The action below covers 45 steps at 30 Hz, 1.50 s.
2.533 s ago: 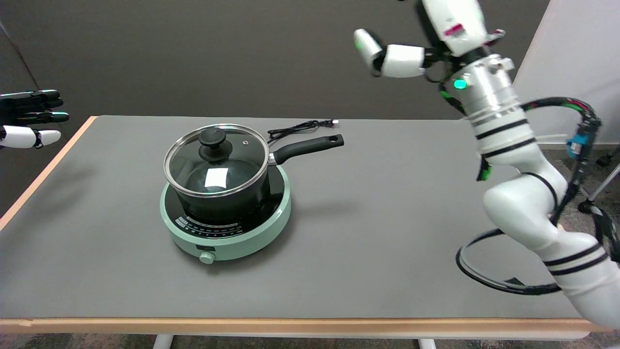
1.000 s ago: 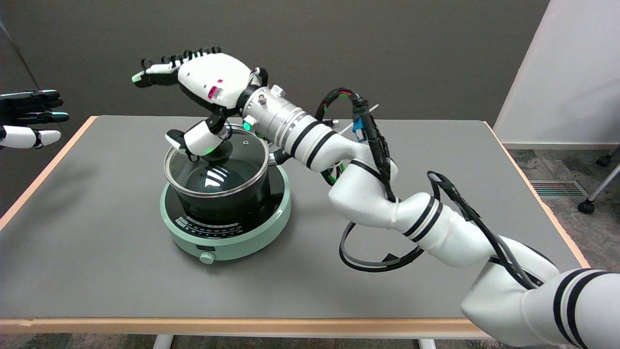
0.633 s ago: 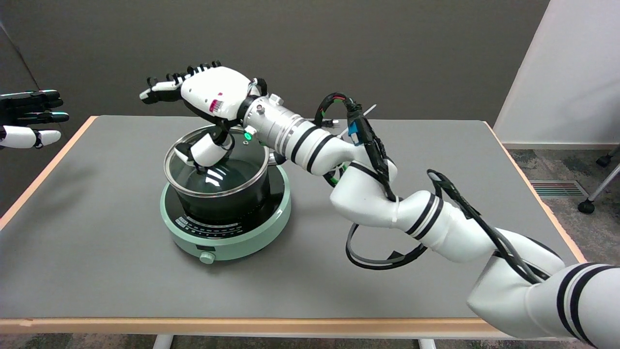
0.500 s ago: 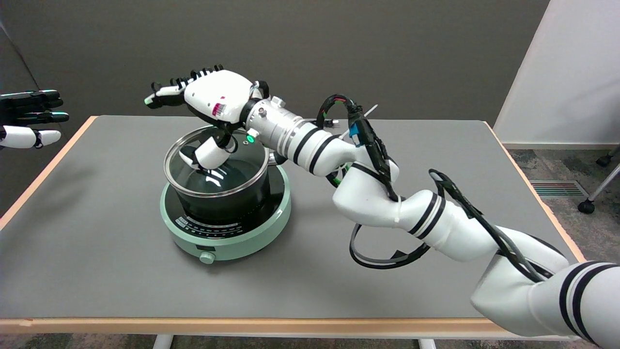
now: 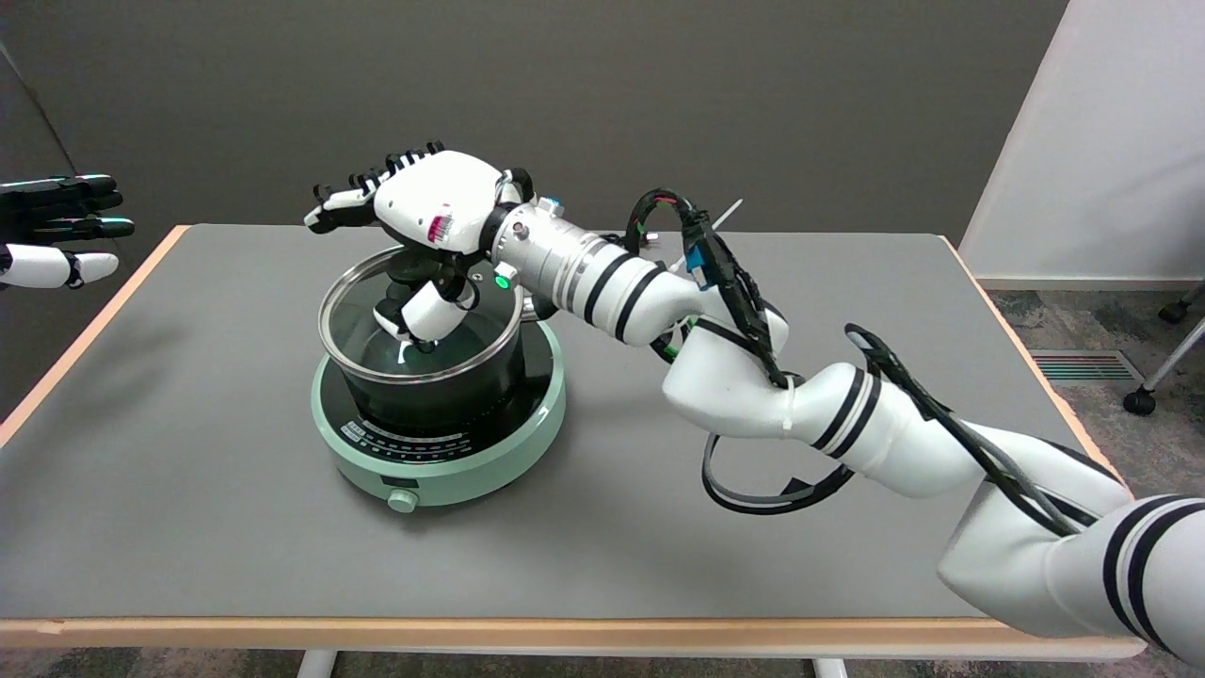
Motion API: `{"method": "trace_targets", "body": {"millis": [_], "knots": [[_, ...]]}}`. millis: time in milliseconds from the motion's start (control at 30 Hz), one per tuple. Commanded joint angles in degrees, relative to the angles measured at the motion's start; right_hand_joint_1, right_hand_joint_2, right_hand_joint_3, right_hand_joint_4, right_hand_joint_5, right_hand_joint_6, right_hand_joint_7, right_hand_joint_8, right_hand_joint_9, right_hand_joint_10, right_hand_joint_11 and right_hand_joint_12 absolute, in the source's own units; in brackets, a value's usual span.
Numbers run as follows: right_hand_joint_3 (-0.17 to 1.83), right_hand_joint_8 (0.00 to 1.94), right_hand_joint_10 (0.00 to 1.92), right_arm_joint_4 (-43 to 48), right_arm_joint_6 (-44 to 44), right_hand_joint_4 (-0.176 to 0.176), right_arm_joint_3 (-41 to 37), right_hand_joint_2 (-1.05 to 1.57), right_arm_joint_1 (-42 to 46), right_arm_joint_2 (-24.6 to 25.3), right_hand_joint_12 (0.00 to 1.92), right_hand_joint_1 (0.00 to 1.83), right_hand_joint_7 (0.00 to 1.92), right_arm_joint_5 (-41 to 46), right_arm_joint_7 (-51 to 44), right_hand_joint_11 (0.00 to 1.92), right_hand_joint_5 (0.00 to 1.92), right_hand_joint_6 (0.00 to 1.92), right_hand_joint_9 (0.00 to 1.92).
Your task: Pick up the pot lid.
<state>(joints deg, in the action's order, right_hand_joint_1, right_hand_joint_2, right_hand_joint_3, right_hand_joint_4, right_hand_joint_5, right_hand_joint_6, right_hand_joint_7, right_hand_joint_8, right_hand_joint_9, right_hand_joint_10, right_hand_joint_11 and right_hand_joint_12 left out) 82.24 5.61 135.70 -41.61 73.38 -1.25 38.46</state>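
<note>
A glass pot lid [image 5: 475,318] with a steel rim and a black knob [image 5: 407,271] sits on a black pot [image 5: 428,400]. My right hand [image 5: 435,201] hovers just over the knob, palm down. Its fingers [image 5: 350,197] stretch out to the left above the lid's far edge. The thumb [image 5: 425,314] hangs down over the glass in front of the knob. The fingers are apart and hold nothing. Part of the knob is hidden under the palm.
The pot stands on a round mint-green induction cooker [image 5: 471,471] left of centre on the grey table [image 5: 188,527]. The right arm [image 5: 734,377] with its looping cables crosses the table's right half. The idle left hand [image 5: 56,231] hangs at the upper left.
My right arm swung in from the upper right to the pot. Over the last second the hand sank and shifted right only a little, with the palm over the knob and the thumb down near the glass.
</note>
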Motion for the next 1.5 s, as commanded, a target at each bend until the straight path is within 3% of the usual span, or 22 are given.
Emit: {"method": "trace_targets", "body": {"millis": [33, 667, 1500], "knots": [[0.99, 0.18, 0.33, -2.2, 0.5, 0.164, 4.2, 0.55, -3.5, -1.5, 0.77, 0.86, 0.58, 0.0, 0.0, 0.43, 0.48, 0.21, 0.58], [0.96, 0.19, 0.35, -3.4, 0.4, 0.176, 10.9, 0.59, -10.2, -4.3, 0.8, 0.86, 0.63, 5.4, 0.3, 0.45, 0.56, 0.28, 0.62], [0.96, 0.2, 0.39, -3.6, 0.6, 0.176, 12.9, 0.59, -12.3, -7.5, 0.83, 0.87, 0.65, 12.1, 0.0, 0.46, 0.56, 0.27, 0.65]]}}
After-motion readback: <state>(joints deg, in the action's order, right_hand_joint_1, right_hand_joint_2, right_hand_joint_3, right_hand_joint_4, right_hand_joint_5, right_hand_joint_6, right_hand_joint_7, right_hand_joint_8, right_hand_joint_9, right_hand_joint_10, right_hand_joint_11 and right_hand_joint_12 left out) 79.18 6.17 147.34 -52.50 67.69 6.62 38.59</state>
